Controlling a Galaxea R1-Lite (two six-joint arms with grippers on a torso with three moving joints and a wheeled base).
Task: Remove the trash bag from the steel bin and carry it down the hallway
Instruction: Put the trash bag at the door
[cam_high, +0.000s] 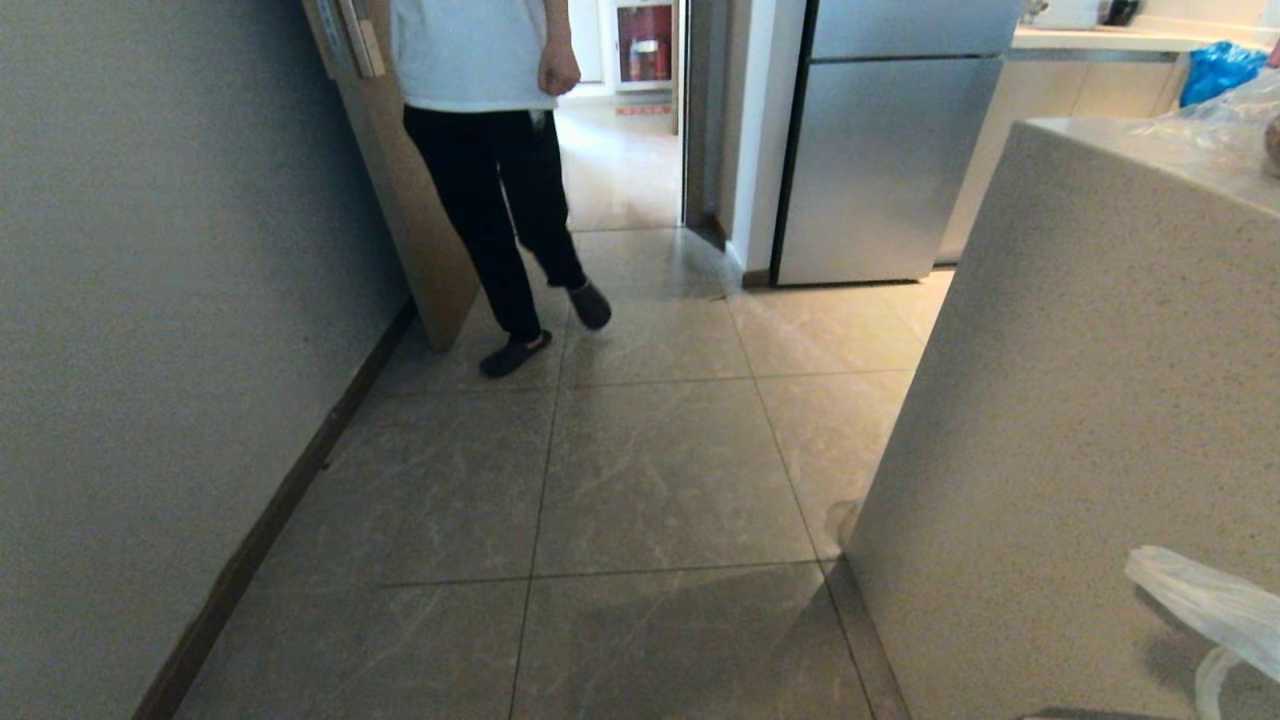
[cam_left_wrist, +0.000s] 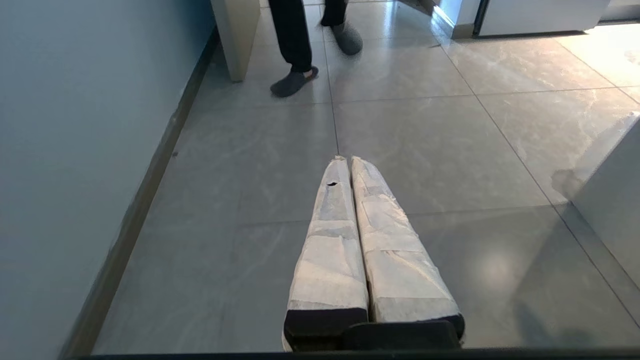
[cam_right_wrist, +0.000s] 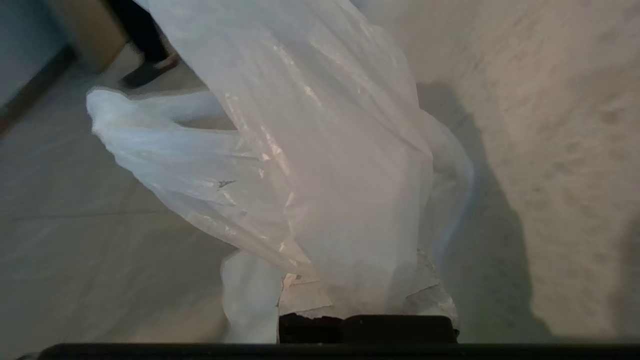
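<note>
Already the trash bag (cam_right_wrist: 310, 150) hangs from the right gripper (cam_right_wrist: 367, 300), whose jaws are pinched tight on its plastic. It drapes over the fingers at the robot's four o'clock beside the counter (cam_high: 1080, 400), while open hallway (cam_high: 650, 470) runs toward twelve, where a person (cam_high: 500, 160) stands. The left gripper (cam_left_wrist: 348, 165) is closed and empty.

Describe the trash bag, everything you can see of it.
The trash bag is thin, translucent white plastic, crinkled and glossy, with a loop handle hanging out to one side. It is out of the bin, draped over the right hand, which is shut on it. It hangs above the tiled floor, close beside the speckled counter wall. In the head view only an edge of it shows, low at the right. No printing is readable.
</note>
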